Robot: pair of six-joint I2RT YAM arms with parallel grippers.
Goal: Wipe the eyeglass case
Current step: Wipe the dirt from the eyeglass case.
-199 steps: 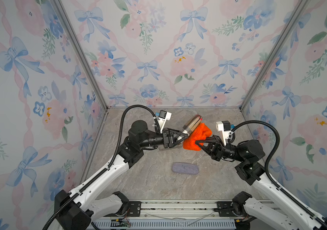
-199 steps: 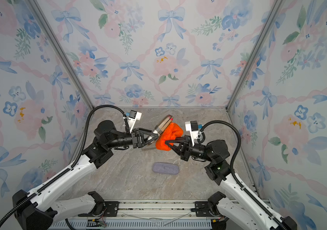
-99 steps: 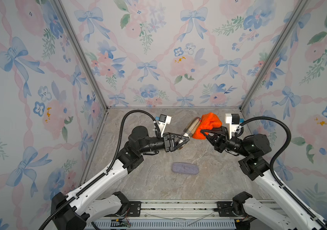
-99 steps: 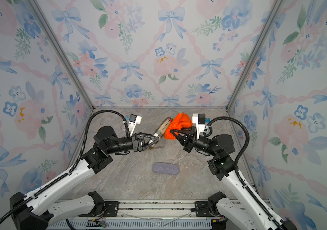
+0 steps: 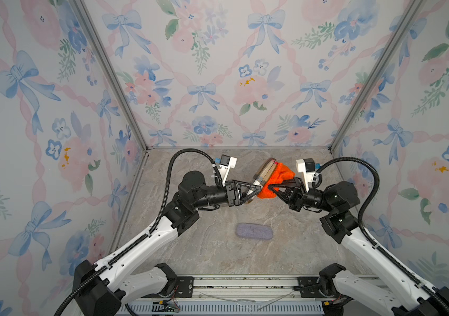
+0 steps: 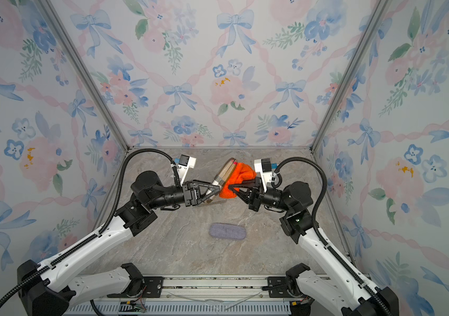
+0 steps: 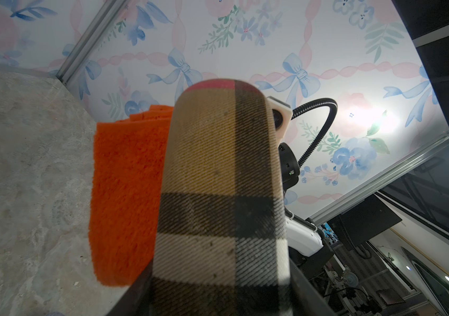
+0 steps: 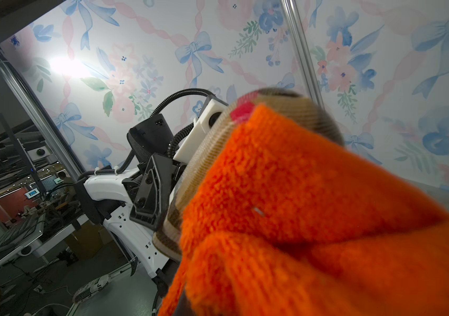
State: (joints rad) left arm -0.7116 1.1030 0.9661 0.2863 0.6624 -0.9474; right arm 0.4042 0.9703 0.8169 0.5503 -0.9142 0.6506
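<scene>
rail [image 5: 245,281] runs along the near edge, then comes the bare table [image 5: 190,246], where a grey pouch [image 5: 254,231] lies flat and alone, well apart from both arms. beyond it, lifted off the table, the left gripper [image 5: 256,191] is clenched on the lower end of the plaid eyeglass case [image 5: 264,173], which is tilted with its free end toward the back wall [image 5: 218,82]. the right gripper [image 5: 272,189] is pinched tight on a bunched orange cloth [image 5: 279,179], and the cloth is pressed against the side of the case that faces that arm. the two sets of fingertips sit just beside each other. the main risk is leverage: the case is gripped at one end only, so a firm stroke near its free end could twist it in the jaws or pull it loose. a stroke down toward the held end could knock the fingers together. with the cloth wadded up, only a patch of it touches, so parts of the case may go unwiped. as for containers, the pouch looks closed and shows nothing inside. the case looks shut too, and whether it holds glasses cannot be told.
</scene>
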